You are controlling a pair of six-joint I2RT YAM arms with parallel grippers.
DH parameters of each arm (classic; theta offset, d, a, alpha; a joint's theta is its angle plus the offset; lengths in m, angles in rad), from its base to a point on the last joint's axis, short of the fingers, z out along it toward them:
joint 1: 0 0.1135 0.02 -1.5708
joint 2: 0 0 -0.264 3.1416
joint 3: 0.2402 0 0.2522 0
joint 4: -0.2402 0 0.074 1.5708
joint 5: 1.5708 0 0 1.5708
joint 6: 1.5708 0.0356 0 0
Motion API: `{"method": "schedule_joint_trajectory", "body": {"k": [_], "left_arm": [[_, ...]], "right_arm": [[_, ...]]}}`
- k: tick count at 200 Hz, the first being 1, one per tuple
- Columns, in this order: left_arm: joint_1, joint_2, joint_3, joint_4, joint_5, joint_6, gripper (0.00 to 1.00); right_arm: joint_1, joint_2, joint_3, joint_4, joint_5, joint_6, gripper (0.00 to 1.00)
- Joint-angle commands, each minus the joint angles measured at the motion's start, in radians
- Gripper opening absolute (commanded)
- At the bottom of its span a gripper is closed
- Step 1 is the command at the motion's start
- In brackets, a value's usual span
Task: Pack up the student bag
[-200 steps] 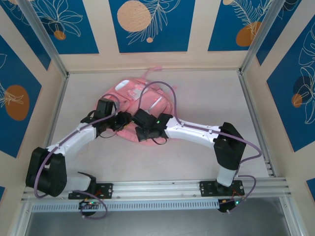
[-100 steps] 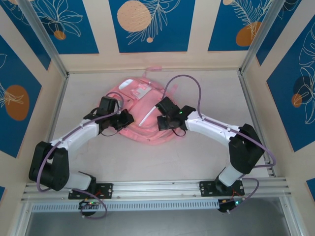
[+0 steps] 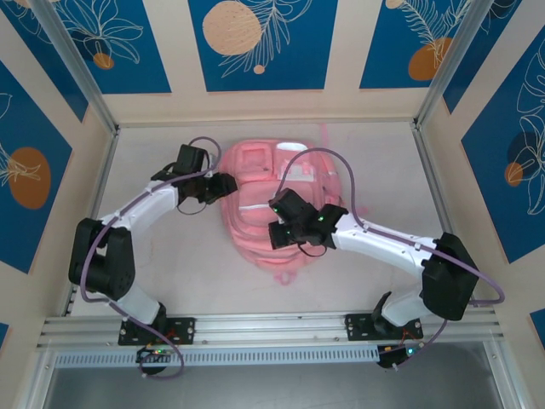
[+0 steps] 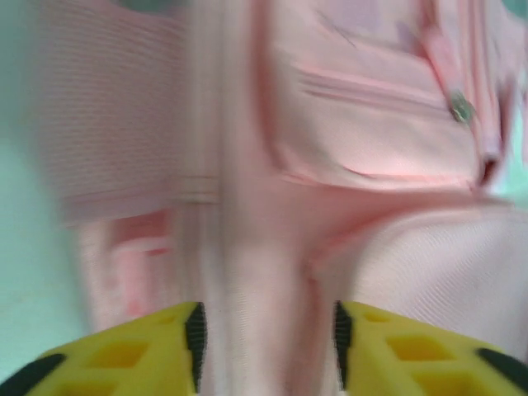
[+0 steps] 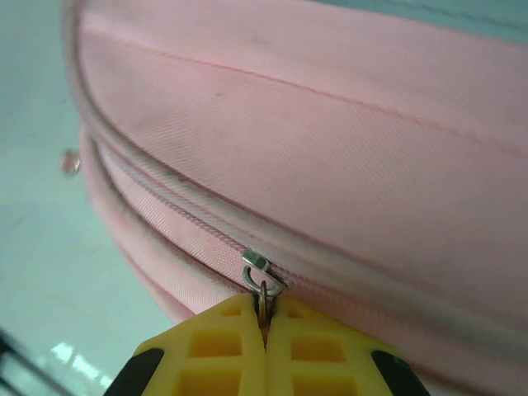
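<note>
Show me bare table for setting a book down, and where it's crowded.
Widest patch: table between the student bag and the right frame post. Also the strip between bag and front rail. Crowded: the bag's middle, where left arm and right arm meet.

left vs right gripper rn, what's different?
Left gripper has its jaws apart, with pink fabric of the student bag between them; right gripper is shut on a zip pull. Left gripper sits at the bag's left edge, right gripper over its near half. Both are yellow-tipped and at the bag.

Blue floral panels (image 3: 289, 51) line beige walls (image 3: 345, 60) around a pale table (image 3: 187, 264).
</note>
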Motion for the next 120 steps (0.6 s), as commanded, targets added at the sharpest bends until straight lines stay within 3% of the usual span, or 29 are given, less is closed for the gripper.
{"method": "schedule_joint_trajectory", "body": {"k": [1,32,80,120], "left_arm": [[0.031,-0.093,-0.021,-0.052,-0.102,-0.008,0.54],[0.042,-0.234,-0.134,-0.108,-0.109,-0.052,0.63],[0.034,-0.307,-0.262,0.115,0.110,-0.195,0.65],[0.002,-0.196,-0.226,0.167,0.151,-0.217,0.53]], "right_arm": [[0.018,0.072,0.070,0.083,-0.107,0.039,0.00],[0.008,0.196,0.198,0.116,-0.099,0.034,0.00],[0.002,0.270,0.268,0.126,-0.145,0.013,0.00],[-0.004,0.258,0.255,0.120,-0.154,0.018,0.00]]}}
